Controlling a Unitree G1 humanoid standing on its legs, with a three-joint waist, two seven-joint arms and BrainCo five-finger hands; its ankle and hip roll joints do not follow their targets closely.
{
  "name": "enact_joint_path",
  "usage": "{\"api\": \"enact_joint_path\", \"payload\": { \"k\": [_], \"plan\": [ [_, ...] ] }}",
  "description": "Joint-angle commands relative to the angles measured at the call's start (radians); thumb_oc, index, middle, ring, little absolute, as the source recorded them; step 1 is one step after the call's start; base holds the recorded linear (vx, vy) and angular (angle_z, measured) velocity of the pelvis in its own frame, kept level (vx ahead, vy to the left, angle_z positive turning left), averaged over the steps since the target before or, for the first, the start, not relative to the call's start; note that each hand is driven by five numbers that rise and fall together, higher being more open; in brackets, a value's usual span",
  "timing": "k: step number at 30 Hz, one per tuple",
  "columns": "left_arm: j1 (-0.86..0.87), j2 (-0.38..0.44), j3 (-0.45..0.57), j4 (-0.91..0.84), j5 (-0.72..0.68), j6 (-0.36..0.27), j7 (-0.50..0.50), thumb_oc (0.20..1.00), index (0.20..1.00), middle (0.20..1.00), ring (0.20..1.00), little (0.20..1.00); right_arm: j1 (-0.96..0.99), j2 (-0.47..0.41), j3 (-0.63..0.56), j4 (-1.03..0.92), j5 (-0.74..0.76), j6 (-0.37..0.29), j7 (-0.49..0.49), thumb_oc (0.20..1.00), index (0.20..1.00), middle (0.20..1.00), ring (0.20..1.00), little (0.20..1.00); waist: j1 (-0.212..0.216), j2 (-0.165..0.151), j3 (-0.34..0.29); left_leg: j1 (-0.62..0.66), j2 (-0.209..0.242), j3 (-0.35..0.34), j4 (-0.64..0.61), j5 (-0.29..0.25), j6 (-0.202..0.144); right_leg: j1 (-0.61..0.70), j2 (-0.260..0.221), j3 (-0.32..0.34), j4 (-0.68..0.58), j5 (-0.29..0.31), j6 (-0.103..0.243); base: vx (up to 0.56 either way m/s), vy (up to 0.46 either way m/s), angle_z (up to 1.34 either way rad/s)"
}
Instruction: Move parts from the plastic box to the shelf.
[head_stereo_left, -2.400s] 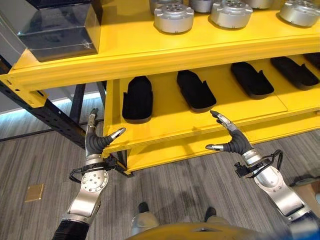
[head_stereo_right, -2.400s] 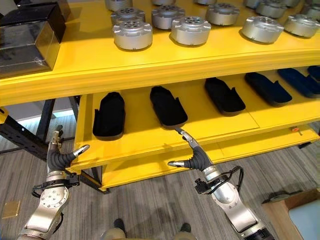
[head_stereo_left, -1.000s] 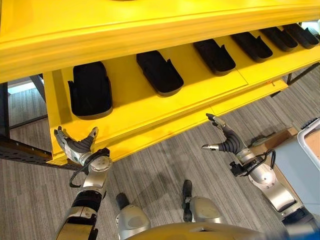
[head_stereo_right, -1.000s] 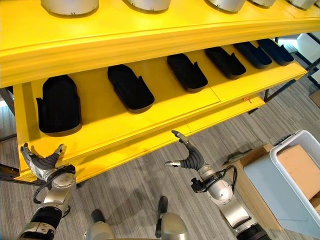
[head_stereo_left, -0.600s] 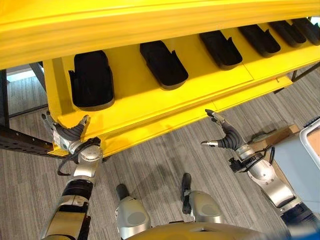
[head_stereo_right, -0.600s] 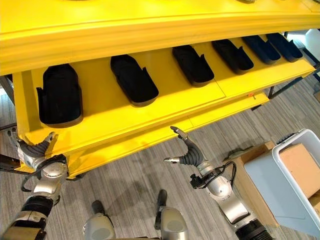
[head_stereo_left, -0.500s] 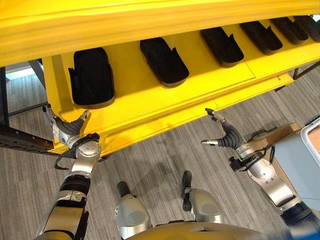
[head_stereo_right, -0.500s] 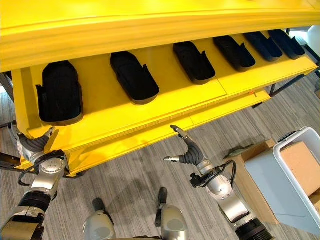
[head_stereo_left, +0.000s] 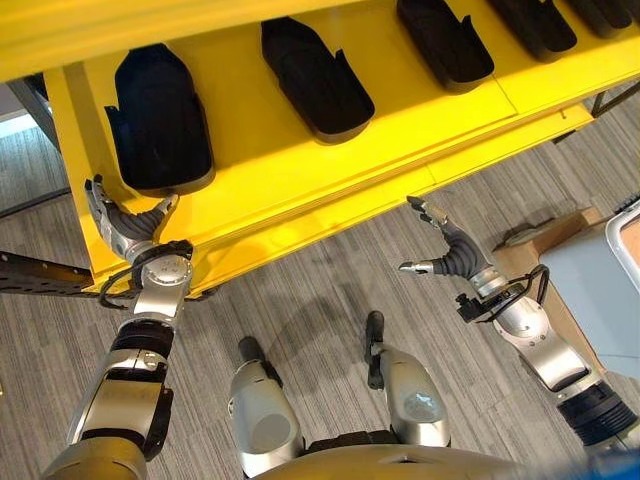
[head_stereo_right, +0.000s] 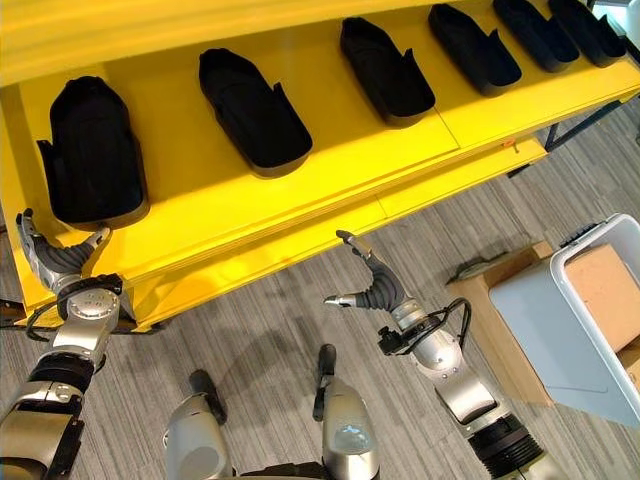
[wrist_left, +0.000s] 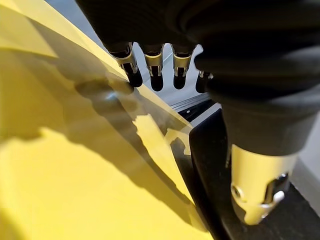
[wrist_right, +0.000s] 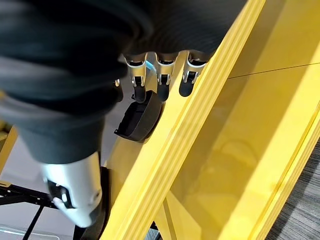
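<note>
I see my left hand (head_stereo_left: 135, 232) and right hand (head_stereo_right: 371, 285) relaxed, empty — six black trays (head_stereo_right: 252, 108) on the yellow shelf (head_stereo_right: 330, 170) beyond them; plastic box (head_stereo_right: 590, 330) right of my right hand.

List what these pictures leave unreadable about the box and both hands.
- Plastic box: right eye view, cut by the edge; contents beyond a tan block hidden.
- Left hand: at the shelf corner; contact unclear.
- Right hand: open, empty, over the floor.
</note>
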Motion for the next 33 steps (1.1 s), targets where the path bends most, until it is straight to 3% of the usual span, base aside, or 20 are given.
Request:
{"api": "enact_joint_path", "payload": {
  "k": [1,16,33],
  "plan": [
    [-0.026,0.052,-0.038,0.053,-0.017,-0.024,-0.03,1.0,1.0,1.0,1.0,1.0,-0.004,-0.039,-0.024,-0.097,0.001,-0.03,-0.005,1.0,1.0,1.0,1.0,1.0,0.001,-0.008,-0.06,0.009,0.022,0.003,0.021,0.015,-0.018,-0.031,-0.096,0.017,0.164,-0.109,0.104,0.0,0.0,0.0],
    [-0.075,0.072,-0.093,0.08,0.014,-0.061,-0.146,1.0,1.0,1.0,1.0,1.0,-0.033,-0.059,-0.027,-0.097,0.005,-0.027,0.007,1.0,1.0,1.0,1.0,1.0,-0.011,-0.006,-0.043,-0.016,0.023,0.01,0.046,0.002,-0.01,-0.071,-0.101,0.026,0.196,-0.113,0.102,-0.01,0.01,-0.01],
    [-0.064,0.019,-0.124,0.064,0.021,-0.089,-0.163,1.0,1.0,1.0,1.0,1.0,-0.034,-0.04,-0.011,-0.08,-0.007,-0.034,0.004,1.0,1.0,1.0,1.0,1.0,-0.009,-0.005,-0.045,-0.011,0.016,0.01,0.045,-0.002,-0.005,-0.07,-0.102,0.024,0.203,-0.116,0.101,0.0,0.001,0.0]
  ]
}}
